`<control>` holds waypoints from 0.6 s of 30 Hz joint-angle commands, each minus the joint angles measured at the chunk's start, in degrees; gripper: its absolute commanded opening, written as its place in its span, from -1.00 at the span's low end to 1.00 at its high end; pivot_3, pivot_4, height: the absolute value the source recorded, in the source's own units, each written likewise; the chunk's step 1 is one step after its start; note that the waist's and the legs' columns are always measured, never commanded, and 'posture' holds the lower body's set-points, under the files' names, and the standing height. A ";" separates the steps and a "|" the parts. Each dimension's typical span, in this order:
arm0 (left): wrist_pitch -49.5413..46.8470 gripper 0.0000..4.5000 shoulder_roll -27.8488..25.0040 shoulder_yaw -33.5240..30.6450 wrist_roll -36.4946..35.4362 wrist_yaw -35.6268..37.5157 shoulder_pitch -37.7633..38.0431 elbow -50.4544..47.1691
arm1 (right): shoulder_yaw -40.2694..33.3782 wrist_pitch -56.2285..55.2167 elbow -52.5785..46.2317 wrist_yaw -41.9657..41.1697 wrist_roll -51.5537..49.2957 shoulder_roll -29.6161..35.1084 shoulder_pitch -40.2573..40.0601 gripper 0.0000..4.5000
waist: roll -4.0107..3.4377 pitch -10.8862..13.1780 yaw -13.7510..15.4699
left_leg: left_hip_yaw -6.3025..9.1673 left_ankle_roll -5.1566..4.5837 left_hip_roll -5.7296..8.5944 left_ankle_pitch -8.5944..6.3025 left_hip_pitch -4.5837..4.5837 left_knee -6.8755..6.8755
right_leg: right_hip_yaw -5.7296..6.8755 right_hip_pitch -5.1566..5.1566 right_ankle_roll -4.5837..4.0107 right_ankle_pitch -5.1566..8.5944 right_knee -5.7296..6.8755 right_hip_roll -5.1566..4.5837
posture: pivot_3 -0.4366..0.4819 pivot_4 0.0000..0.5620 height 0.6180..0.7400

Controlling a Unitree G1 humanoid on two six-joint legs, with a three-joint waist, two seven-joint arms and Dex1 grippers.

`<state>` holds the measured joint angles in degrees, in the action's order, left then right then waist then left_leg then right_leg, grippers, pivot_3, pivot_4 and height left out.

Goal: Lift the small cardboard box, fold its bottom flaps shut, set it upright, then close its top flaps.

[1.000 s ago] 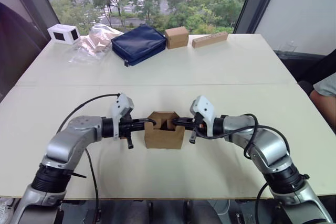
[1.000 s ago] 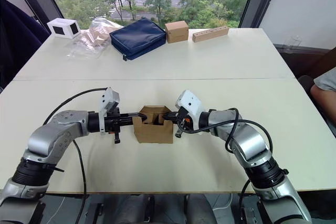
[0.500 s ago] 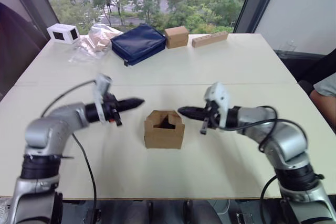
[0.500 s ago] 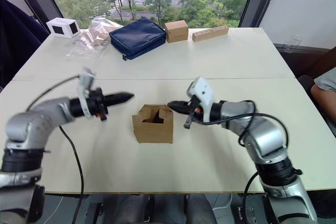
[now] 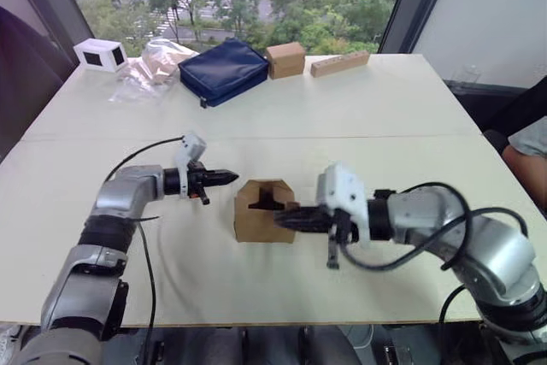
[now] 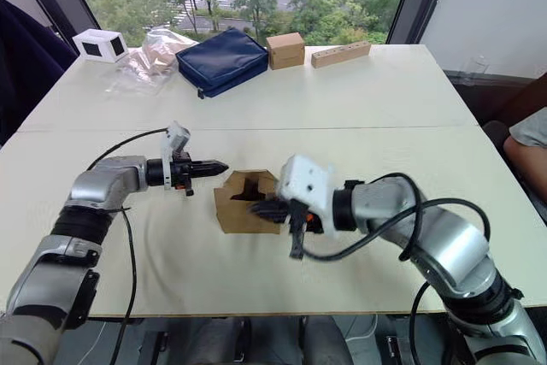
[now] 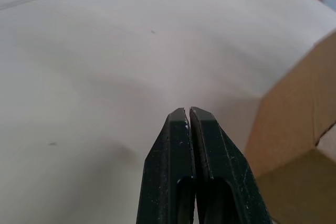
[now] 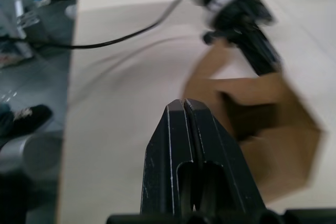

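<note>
Against the box, the right gripper is clenched empty, tip at its near right side, likely to nudge a flap; half a second ago it hung clear. Beside the box's left, the left gripper, also pinched shut, has come closer. Box sits upright mid-table, top flaps unfolded.

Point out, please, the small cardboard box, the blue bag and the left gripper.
small cardboard box [image 5: 261, 226]: left eye view, front wall.
blue bag [image 5: 224, 69]: left eye view, top surface.
left gripper [image 5: 231, 176]: left eye view, tip of the shut fingers.
</note>
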<state>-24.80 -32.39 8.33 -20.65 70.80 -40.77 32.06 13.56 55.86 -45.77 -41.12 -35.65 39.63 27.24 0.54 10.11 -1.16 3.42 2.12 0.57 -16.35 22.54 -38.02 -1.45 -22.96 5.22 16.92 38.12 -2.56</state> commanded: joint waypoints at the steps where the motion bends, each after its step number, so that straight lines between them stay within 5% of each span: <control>1: 2.19 -0.96 0.61 0.82 1.49 4.33 -1.09 1.53 | 3.59 -1.98 1.37 3.06 5.58 -0.02 0.80 -1.00 | 0.00 0.00 0.16 | 0.00 0.00 0.00 0.00 0.00 0.00 | 0.01 0.01 0.00 0.00 0.01 0.00 | -0.05 -0.47 1.00; 18: 1.78 -0.96 4.29 -0.37 2.54 7.00 -1.41 4.16 | 8.72 -3.47 7.65 4.80 11.37 -5.75 3.20 -1.00 | 0.01 0.00 0.25 | 0.02 0.00 0.03 0.00 0.12 -0.04 | 0.02 -0.10 0.01 0.00 0.03 0.01 | -0.05 -0.47 1.00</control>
<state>-23.47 -28.11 9.58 -17.97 77.58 -41.73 37.94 22.58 53.39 -37.36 -36.07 -24.49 34.52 29.77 0.55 10.11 -0.90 3.44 2.12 0.60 -16.35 22.66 -38.06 -1.43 -23.05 5.23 16.91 38.15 -2.55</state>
